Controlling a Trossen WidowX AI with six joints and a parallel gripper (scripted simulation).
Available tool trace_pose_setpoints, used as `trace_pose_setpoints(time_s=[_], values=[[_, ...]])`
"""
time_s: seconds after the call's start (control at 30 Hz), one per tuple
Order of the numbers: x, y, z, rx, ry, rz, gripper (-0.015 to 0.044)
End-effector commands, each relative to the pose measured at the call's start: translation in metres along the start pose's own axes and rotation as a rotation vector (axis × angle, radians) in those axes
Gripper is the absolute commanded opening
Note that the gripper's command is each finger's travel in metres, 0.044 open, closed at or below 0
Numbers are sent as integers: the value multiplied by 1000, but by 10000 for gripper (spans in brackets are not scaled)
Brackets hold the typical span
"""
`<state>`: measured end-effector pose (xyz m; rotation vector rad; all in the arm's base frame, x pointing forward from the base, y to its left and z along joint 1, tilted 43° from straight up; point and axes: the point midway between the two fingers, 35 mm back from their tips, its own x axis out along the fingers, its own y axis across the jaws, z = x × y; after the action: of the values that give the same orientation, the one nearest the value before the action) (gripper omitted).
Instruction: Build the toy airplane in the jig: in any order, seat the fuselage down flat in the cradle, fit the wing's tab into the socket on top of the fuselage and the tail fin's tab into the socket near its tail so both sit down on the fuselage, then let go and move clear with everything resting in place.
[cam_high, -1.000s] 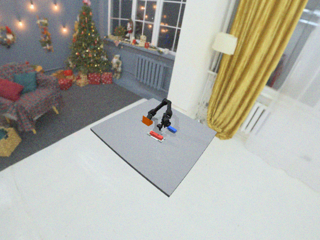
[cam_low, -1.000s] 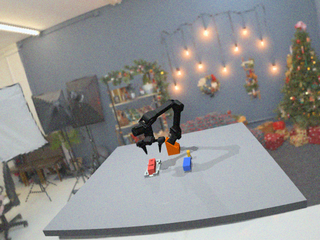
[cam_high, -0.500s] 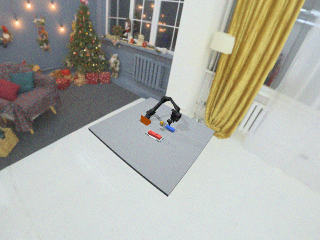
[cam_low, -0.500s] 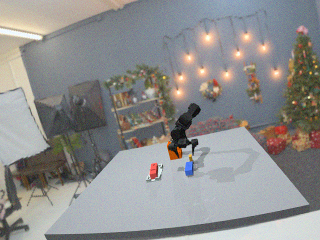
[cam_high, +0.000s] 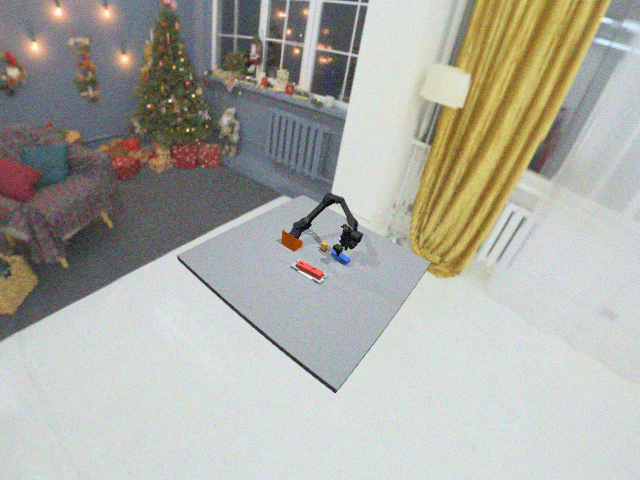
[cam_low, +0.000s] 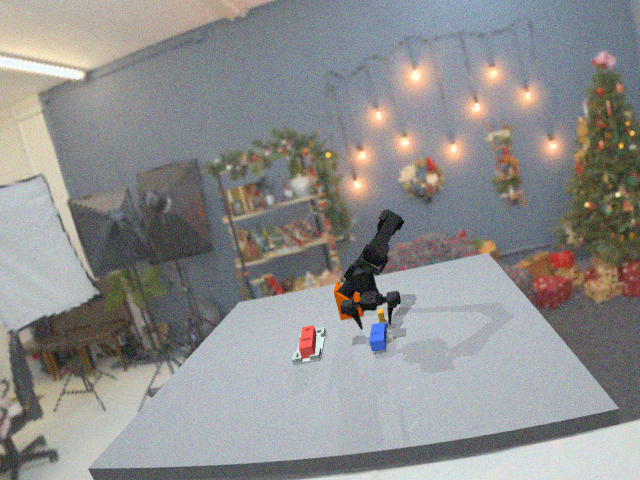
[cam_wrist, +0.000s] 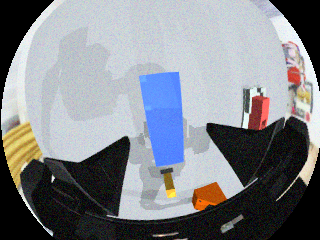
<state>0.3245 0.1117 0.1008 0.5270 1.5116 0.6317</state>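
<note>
The red fuselage (cam_high: 310, 270) (cam_low: 307, 341) (cam_wrist: 259, 112) lies lengthwise in the pale cradle (cam_high: 322, 280) (cam_low: 297, 360) (cam_wrist: 246, 107) and looks level. A socket shows dark on its top; no wing or fin is on it. The blue wing (cam_high: 341, 258) (cam_low: 378, 339) (cam_wrist: 162, 115) is a long block on the table, apart from the cradle. The small yellow tail fin (cam_high: 323, 246) (cam_low: 381, 315) (cam_wrist: 170, 190) stands beyond the wing's end, on the arm-base side. My gripper (cam_low: 375, 325) (cam_wrist: 169, 133) is open and empty, above the wing, with one finger to each side of it in the wrist view.
The orange block (cam_high: 291, 240) (cam_low: 342, 305) (cam_wrist: 209, 196) stands at the arm's base, near the tail fin. The cradle with the fuselage lies to the right of the gripper in the wrist view. The grey table's edges are well away from the parts.
</note>
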Motion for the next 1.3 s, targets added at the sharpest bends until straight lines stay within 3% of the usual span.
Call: trace_pose_setpoints(time_s=[0.0, 0.83, 1.13, 1.27], values=[[6, 1, 0, 4, 1, 7, 440], [44, 1, -1, 3, 1, 8, 440], [44, 1, -1, 3, 1, 8, 204], [44, 1, -1, 3, 1, 8, 177]])
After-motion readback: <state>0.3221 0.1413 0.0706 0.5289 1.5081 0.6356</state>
